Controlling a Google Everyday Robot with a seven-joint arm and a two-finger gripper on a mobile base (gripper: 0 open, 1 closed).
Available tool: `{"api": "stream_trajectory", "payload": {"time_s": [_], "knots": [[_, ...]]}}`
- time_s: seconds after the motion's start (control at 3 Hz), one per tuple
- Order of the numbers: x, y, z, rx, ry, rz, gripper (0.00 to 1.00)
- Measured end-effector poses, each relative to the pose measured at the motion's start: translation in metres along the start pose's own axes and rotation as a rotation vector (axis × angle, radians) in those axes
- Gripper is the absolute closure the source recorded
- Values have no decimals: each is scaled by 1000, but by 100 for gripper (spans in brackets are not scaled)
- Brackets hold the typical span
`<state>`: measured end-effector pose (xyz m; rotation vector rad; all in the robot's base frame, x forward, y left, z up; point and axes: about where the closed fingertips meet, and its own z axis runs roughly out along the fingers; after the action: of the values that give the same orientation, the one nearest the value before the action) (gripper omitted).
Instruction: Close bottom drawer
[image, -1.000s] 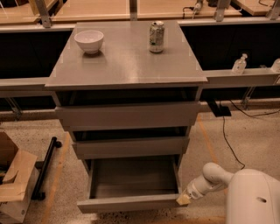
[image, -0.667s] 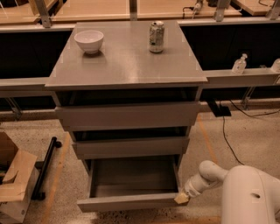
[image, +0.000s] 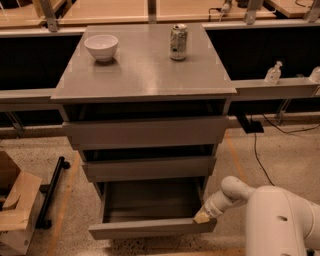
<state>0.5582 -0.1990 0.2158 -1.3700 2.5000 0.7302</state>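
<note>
The bottom drawer (image: 150, 227) of the grey-brown cabinet stands pulled out, its plain box interior (image: 150, 200) showing and holding nothing. Its flat front faces me low in the view. My gripper (image: 202, 217) is at the drawer's right front corner, touching the top edge of the front panel. The white arm (image: 235, 192) reaches in from the lower right. The middle drawer (image: 149, 167) and the top drawer (image: 146, 131) above it sit slightly out from the cabinet.
On the cabinet top (image: 145, 75) stand a white bowl (image: 101, 46) and a drink can (image: 178, 42). A cardboard box (image: 15, 205) and a black bar (image: 50, 192) lie on the floor at left. Cables (image: 257, 150) run on the floor at right.
The arm has shifted a little to the left, bringing the gripper against the drawer's right front corner. The drawer's position looks about the same.
</note>
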Motion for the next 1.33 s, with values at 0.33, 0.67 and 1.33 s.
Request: {"api": "stream_trajectory", "payload": {"time_s": [0.33, 0.67, 1.33], "knots": [[0, 0, 0, 0, 0, 0, 100], [-3, 11, -14, 0, -27, -24, 100], [12, 42, -41, -30, -41, -15, 100]]}}
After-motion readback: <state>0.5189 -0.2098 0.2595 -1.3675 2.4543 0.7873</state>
